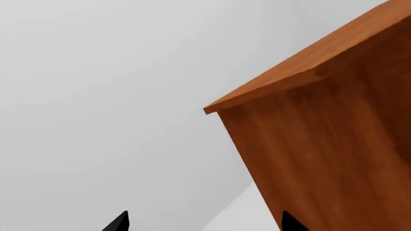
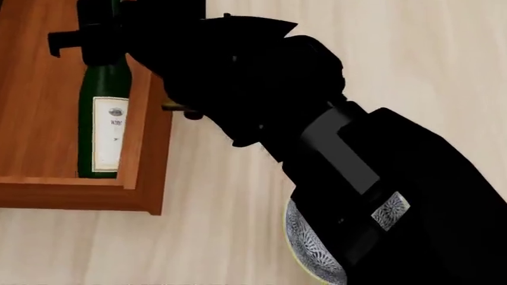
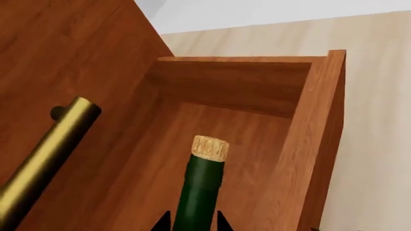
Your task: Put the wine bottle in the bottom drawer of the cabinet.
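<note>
The wine bottle (image 2: 103, 130), dark green with a white label, is inside the open bottom drawer (image 2: 146, 178) of the cabinet (image 1: 321, 144), its base near the drawer's side wall. In the right wrist view its neck and tan cork (image 3: 210, 147) point into the drawer box (image 3: 314, 144). My right gripper (image 3: 192, 224) is shut on the neck, a fingertip on either side; it also shows in the head view (image 2: 87, 41) over the bottle's top. My left gripper (image 1: 205, 226) is open and empty beside the cabinet's upper corner.
A brass bar handle (image 3: 45, 159) of an upper drawer front sticks out close beside the right gripper. The bottom drawer's own brass handle (image 2: 178, 108) peeks out by the right arm. A blue-patterned bowl (image 2: 305, 249) lies on the pale wood floor under the arm.
</note>
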